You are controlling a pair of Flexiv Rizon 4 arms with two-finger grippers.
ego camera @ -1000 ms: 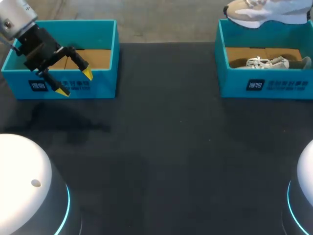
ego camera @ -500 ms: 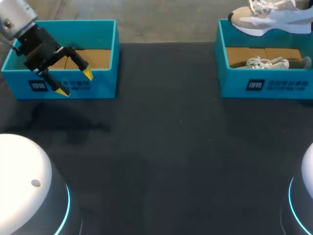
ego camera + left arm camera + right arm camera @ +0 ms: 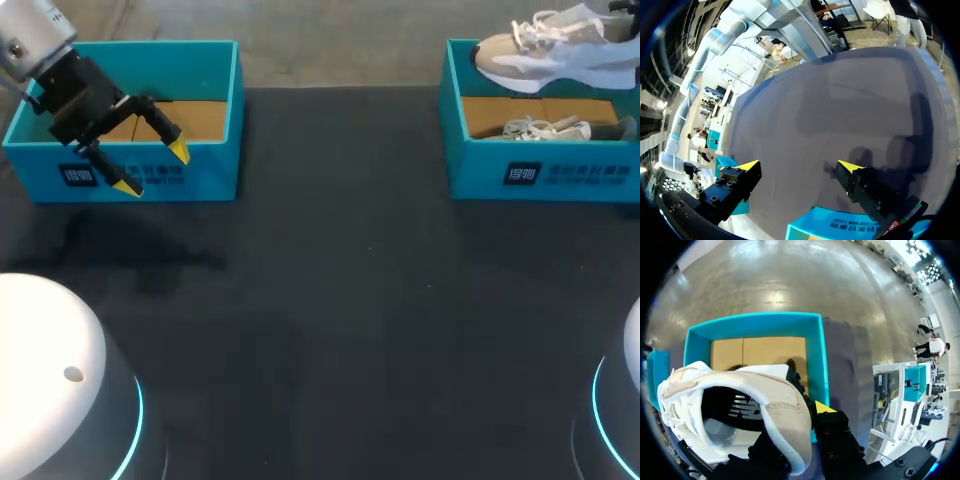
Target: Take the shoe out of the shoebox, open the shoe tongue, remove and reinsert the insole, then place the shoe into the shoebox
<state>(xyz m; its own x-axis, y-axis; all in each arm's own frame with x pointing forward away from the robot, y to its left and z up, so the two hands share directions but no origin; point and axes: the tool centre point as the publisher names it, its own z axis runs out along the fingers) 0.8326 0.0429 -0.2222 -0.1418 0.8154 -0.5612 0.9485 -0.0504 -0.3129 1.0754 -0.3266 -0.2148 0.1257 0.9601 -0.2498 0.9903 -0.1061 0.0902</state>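
With the left gripper (image 3: 153, 170) spread wide, hovered just before the left box (image 3: 200, 60); with the right gripper (image 3: 802, 425) pinched on the heel collar, held the shoe (image 3: 560, 62) above the right box (image 3: 480, 180), over a second shoe (image 3: 545, 128) lying inside.

My head camera overlooks the worktop (image 3: 330, 300) from above and behind; the right wrist camera, close overhead, shares the right box (image 3: 540, 175).

Dark table (image 3: 340, 300) here, teal shoebox (image 3: 560, 175) sitting at its far right edge, second teal box (image 3: 215, 175) at the far left, the two well apart
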